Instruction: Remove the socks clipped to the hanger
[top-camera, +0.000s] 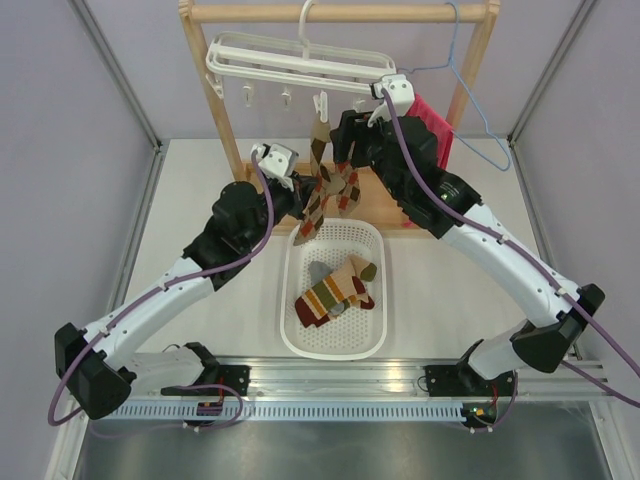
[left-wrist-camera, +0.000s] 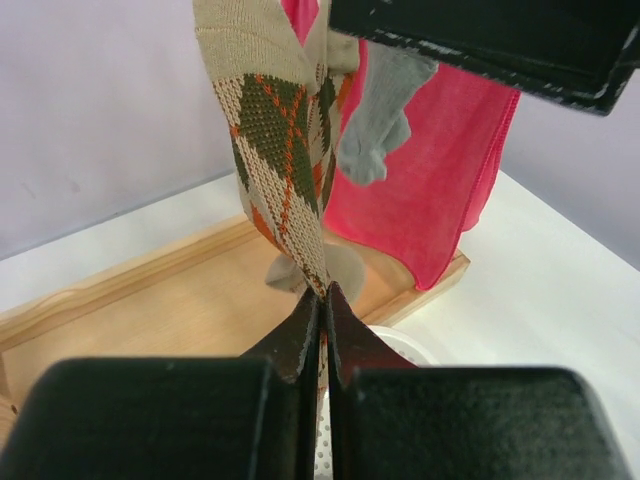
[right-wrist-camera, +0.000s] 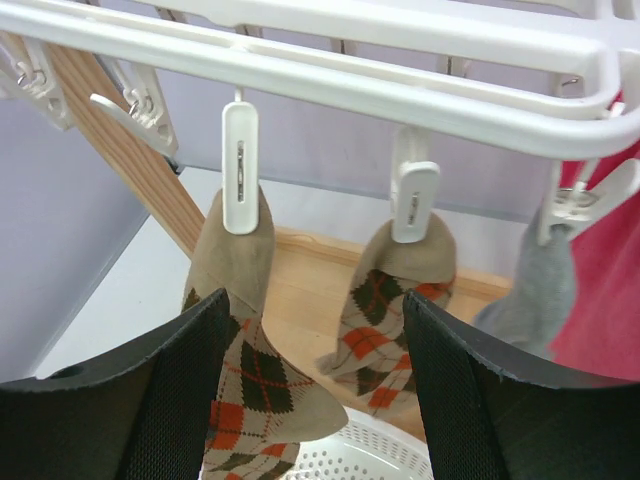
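Pinching the middle of an argyle sock (left-wrist-camera: 285, 130), the left end effector (left-wrist-camera: 322, 300) has its jaws pressed shut on the knit. The sock rises straight up from the jaws, drawn taut. Just beyond it and a little to the right of this end effector hangs a grey sock (left-wrist-camera: 375, 120), and behind that a pinkish-red towel (left-wrist-camera: 430, 180). Below and past the fingertips lies the flat base of a wooden rack (left-wrist-camera: 150, 310).

The right end effector (right-wrist-camera: 315, 305) stands with its jaws wide and grips nothing. It sits just under the white hanger (right-wrist-camera: 400, 70). Between its fingers (right-wrist-camera: 190, 380) show the same argyle sock on the left and a second argyle sock (right-wrist-camera: 385, 330) on the right, each held at its top by a white clip (right-wrist-camera: 240, 170). Whether the fingers touch either sock cannot be told. To the right of this end effector, the grey sock dangles from another clip, with the towel at the edge.

Under both end effectors, on the near side, a white basket (top-camera: 383, 290) rests on the desk (top-camera: 430, 330). Striped socks (top-camera: 325, 295) lie in it. Above, the hanger hooks over the rack's top bar, and a blue wire hanger (top-camera: 470, 90) hangs on the same bar, to the right of the right end effector.
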